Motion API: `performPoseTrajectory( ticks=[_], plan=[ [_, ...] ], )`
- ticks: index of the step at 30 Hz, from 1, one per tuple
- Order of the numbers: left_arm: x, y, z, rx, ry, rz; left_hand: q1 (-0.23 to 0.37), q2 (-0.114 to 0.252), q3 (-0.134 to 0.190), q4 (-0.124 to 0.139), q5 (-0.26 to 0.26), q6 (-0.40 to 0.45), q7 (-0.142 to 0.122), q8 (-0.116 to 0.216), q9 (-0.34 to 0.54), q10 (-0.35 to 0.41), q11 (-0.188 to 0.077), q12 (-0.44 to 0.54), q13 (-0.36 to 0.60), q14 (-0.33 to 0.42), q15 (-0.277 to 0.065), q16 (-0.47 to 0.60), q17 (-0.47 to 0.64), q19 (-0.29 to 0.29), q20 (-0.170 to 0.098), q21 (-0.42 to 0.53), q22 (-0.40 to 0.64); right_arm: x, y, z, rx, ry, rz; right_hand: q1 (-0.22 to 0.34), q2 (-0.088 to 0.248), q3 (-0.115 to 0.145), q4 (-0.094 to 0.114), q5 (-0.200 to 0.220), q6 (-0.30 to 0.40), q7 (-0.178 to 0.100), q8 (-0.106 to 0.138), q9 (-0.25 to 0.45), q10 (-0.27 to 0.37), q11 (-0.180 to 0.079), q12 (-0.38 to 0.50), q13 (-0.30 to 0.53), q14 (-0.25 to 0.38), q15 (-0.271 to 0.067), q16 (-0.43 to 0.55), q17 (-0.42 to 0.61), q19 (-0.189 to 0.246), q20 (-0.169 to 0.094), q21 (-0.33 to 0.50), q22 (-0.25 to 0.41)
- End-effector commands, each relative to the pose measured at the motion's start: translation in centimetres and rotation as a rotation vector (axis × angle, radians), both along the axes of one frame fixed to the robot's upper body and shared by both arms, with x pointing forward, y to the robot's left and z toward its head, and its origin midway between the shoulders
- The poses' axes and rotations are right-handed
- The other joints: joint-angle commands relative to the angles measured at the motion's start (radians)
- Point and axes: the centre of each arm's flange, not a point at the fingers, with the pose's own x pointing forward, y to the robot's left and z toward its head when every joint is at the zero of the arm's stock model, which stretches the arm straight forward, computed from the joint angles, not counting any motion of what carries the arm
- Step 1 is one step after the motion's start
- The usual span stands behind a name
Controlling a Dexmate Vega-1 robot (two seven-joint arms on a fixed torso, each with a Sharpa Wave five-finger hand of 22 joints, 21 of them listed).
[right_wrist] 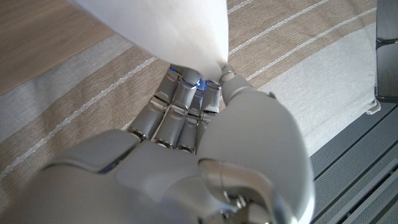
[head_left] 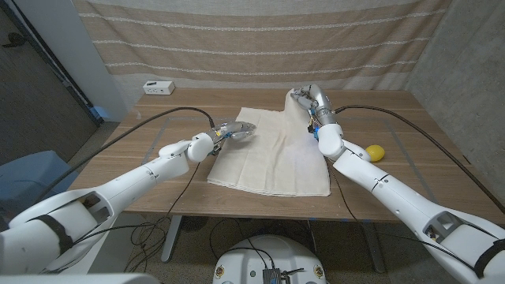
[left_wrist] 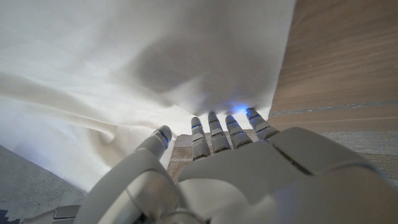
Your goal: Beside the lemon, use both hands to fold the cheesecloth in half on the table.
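A cream cheesecloth [head_left: 268, 154] lies spread on the middle of the wooden table [head_left: 158, 134]. My left hand [head_left: 233, 132] is at the cloth's far left corner and rests open against the cloth, just above the table. My right hand [head_left: 306, 99] holds the far right corner up above the table's back. There the thumb and fingers [right_wrist: 186, 84] pinch a point of the cloth [right_wrist: 168, 28]. A yellow lemon [head_left: 375, 152] sits on the table just right of the cloth, beside my right forearm.
A small white box [head_left: 158, 87] stands at the table's back left corner. A striped curtain [head_left: 260, 39] hangs behind the table. Black cables [head_left: 181, 112] run along both arms. Bare wood shows on the left side and around the lemon.
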Motion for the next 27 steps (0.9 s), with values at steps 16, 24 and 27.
performPoseTrajectory(
  ticks=[16,24,27],
  plan=[
    [0.2,1.2,-0.5,-0.023,0.013,-0.014,-0.011,0.006,0.004,0.012,0.006,-0.032,0.007,-0.003,0.002,-0.022,-0.001,-0.006,0.004,-0.017,-0.056,-0.002,0.002,0.001,-0.002,-0.003,0.003,0.4,8.8,5.4,-0.146,-0.097,0.134,0.068,0.024,-0.016,-0.001,0.005,0.022,0.021,-0.006,0.028,0.023,0.014,0.022,0.008,0.041,-0.097,-0.034,0.032,-0.019,-0.102,0.047,0.002],
    [0.2,1.8,-0.7,-0.040,0.014,-0.014,-0.014,0.008,0.005,0.016,0.006,-0.040,0.010,-0.002,0.002,-0.031,-0.002,-0.008,0.004,-0.020,-0.056,-0.002,0.002,0.002,-0.003,-0.004,0.003,3.2,11.5,6.3,-0.220,-0.038,0.097,0.070,0.019,-0.026,0.002,0.006,0.028,0.010,-0.007,0.041,0.027,0.007,0.032,0.015,0.054,-0.097,-0.045,0.049,-0.026,-0.105,0.064,-0.001],
    [0.1,2.1,-0.7,-0.049,0.013,-0.014,-0.015,0.009,0.005,0.017,0.006,-0.044,0.011,-0.002,0.002,-0.034,-0.003,-0.008,0.004,-0.023,-0.056,-0.003,0.002,0.002,-0.003,-0.005,0.003,4.5,12.5,6.4,-0.260,-0.005,0.081,0.067,0.016,-0.033,0.006,0.006,0.033,0.005,-0.009,0.042,0.027,-0.001,0.033,0.016,0.055,-0.097,-0.056,0.053,-0.029,-0.107,0.071,-0.002]
  ],
)
